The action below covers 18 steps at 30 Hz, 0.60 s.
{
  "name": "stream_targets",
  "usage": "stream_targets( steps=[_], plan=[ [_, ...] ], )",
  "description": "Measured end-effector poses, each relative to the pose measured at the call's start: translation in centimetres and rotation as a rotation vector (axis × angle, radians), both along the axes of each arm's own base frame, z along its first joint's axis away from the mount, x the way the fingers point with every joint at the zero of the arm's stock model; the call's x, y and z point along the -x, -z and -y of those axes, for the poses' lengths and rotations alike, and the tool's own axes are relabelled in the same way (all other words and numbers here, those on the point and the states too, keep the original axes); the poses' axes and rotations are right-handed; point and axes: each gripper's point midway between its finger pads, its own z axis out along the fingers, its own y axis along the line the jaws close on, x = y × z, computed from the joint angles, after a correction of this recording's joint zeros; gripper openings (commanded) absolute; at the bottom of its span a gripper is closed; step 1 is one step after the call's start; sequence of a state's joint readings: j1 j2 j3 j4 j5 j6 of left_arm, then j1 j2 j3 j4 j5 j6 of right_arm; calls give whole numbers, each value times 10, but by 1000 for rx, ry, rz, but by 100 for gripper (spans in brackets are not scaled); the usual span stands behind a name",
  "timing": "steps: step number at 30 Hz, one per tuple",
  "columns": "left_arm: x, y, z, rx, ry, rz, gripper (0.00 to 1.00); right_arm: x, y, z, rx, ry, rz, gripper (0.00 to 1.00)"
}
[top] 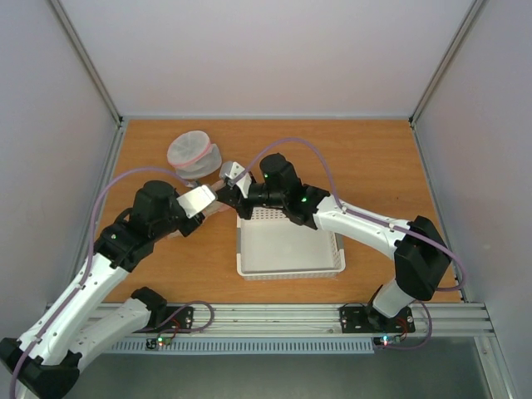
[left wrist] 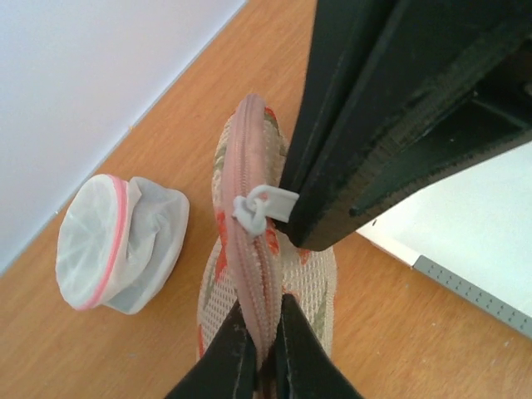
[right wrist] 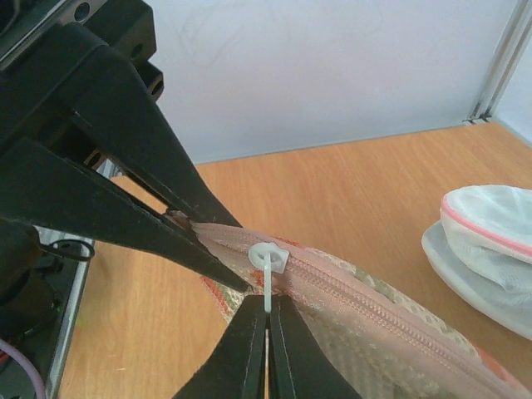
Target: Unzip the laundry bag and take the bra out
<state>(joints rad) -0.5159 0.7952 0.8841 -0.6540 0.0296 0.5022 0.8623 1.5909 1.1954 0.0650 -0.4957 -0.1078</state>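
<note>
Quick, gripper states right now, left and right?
Left gripper: shut on the laundry bag.
Right gripper: shut on the white zipper pull.

Top camera looks down; close wrist cameras share the laundry bag.

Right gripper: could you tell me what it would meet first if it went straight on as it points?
The right gripper, shut on the pull tie, would probably press into the laundry bag at its pink zipper.
</note>
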Motion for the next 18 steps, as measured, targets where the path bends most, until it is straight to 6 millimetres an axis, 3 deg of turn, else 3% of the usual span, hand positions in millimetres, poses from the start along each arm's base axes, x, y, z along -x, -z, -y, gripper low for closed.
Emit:
stream_targets(
  steps=[8,18],
  plan=[
    [0,1,-4,-48,20,45,1,-14,5,11,13,42,-3,1],
    [10,-4,-5,-73,81,114,1,-62,31,57,59,178,-39,1]
  ],
)
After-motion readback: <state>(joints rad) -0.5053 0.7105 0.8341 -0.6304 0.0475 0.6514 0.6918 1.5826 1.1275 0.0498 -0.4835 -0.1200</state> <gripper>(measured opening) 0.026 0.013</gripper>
